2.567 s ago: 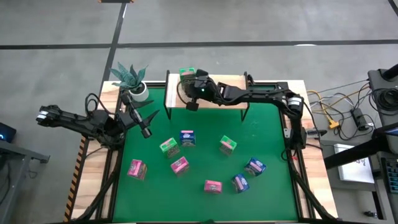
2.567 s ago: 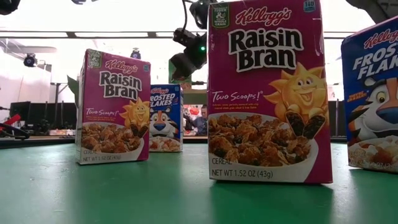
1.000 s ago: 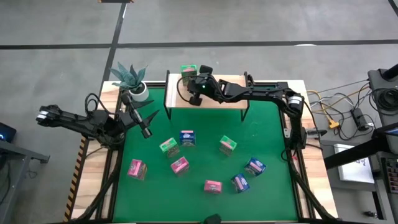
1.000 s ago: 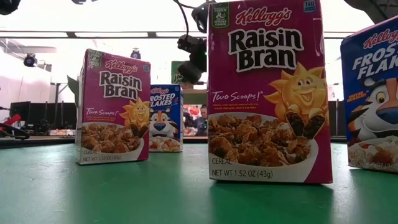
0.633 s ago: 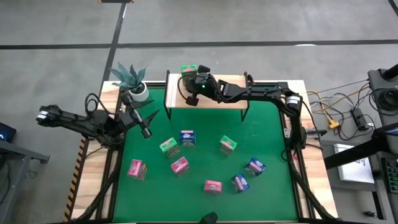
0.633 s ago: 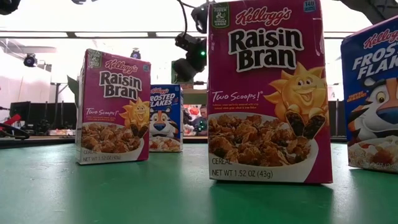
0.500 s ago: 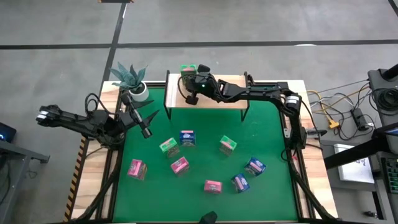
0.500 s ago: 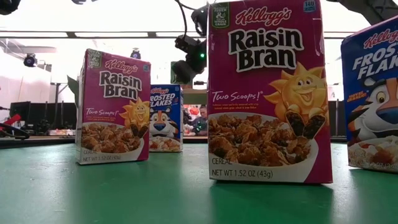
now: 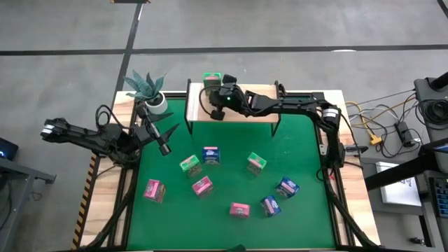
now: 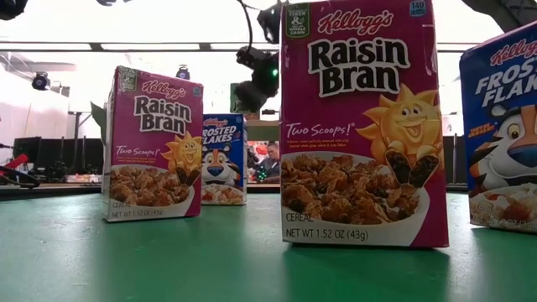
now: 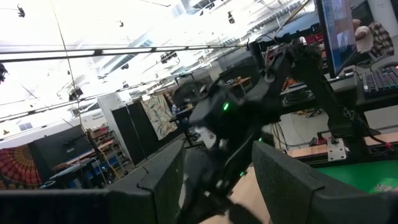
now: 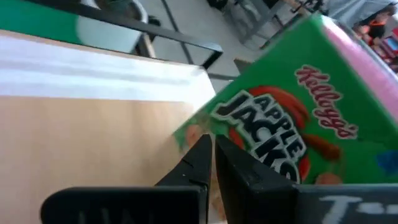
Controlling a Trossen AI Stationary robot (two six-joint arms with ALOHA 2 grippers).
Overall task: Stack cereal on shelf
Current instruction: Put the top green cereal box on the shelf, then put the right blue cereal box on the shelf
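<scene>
- While one green box (image 9: pixel 212 79) already stands on the shelf (image 9: pixel 259 110), at its far left corner, the other eight boxes are on the green desk (image 9: pixel 308 154), so the job looks barely begun.
- On the desk the high view shows two green boxes (image 9: pixel 190 165) (image 9: pixel 256 163), three pink ones (image 9: pixel 153 190) (image 9: pixel 201 185) (image 9: pixel 239 209) and three blue ones (image 9: pixel 210 155) (image 9: pixel 287 187) (image 9: pixel 270 205), spread loosely from the middle toward the near edge.
- None of these eight touches the shelf; each must be carried over and set on the plank or on a box already there.
- Over the shelf's left end, the right hand (image 9: pixel 214 105) sits just beside the green box, on its desk-facing side.
- Its fingers (image 12: pixel 205 163) are pressed together with nothing between them; in the right wrist view their tips lie right against the box's printed face, though actual contact is hard to tell.
- My reading is that this box has been let go and the hand is nudging or leaving it.
- Over the desk's left edge, near the potted plant (image 9: pixel 148 87), the left hand (image 9: pixel 164 141) waits, fingers (image 11: pixel 160 180) spread and holding nothing.
</scene>
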